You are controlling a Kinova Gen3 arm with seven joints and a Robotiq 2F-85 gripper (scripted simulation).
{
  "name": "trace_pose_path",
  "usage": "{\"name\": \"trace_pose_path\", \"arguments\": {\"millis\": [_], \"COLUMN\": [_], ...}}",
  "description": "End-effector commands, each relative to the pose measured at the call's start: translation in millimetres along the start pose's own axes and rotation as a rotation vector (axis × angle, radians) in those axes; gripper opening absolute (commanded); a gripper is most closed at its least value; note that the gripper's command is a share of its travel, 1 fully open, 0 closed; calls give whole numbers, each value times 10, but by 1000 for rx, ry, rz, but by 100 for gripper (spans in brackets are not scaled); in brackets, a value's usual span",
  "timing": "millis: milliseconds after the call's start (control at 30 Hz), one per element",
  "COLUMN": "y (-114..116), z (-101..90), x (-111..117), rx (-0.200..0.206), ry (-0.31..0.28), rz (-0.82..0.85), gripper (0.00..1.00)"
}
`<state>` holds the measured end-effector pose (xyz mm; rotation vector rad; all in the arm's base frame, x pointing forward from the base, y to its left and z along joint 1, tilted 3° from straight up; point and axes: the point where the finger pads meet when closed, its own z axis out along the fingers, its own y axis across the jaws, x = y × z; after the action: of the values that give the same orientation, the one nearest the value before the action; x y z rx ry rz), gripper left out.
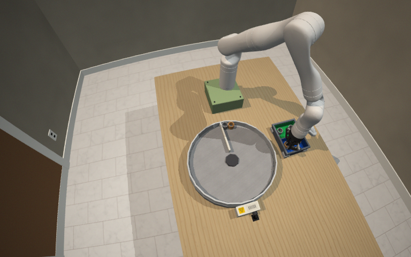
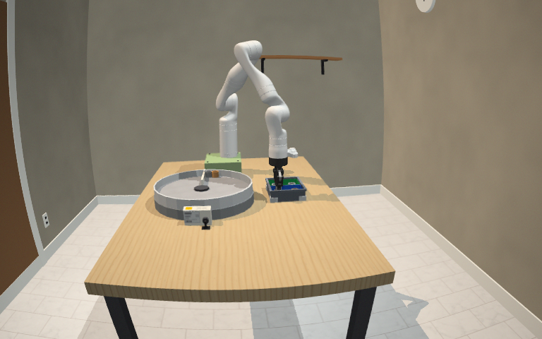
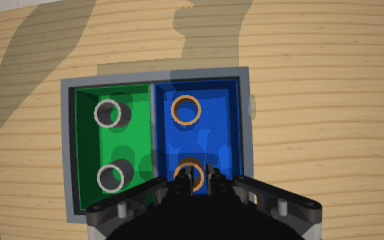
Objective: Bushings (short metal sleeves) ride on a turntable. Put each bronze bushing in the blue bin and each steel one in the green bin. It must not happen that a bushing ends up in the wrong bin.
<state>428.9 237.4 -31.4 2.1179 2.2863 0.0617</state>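
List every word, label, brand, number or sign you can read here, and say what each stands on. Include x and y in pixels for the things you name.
No text is legible.
Yellow warning triangle: on the white box [image 1: 248, 208] [image 2: 197, 215] by the turntable [image 1: 231, 181] [image 2: 203, 201]; its symbol is too small to read.
Row of dark bars, no letters: same box, top.
Grey label with fine lines: same box, side; too blurred to read.

I'd call this a small lab or workshop: a white robot arm [image 1: 269, 35] [image 2: 228, 138] stands on a wooden table [image 1: 290, 205] [image 2: 239, 256] beside a turntable [image 1: 212, 175] [image 2: 203, 203].
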Motion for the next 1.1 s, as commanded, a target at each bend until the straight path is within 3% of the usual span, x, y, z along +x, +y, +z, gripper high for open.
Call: {"name": "trace_pose_path", "arguments": {"millis": [0, 1067], "y": [7, 6], "z": [-20, -122], "x": [3, 2], "rx": [-2, -2], "ry": [1, 1], "rz": [0, 0], "gripper": [16, 16]}}
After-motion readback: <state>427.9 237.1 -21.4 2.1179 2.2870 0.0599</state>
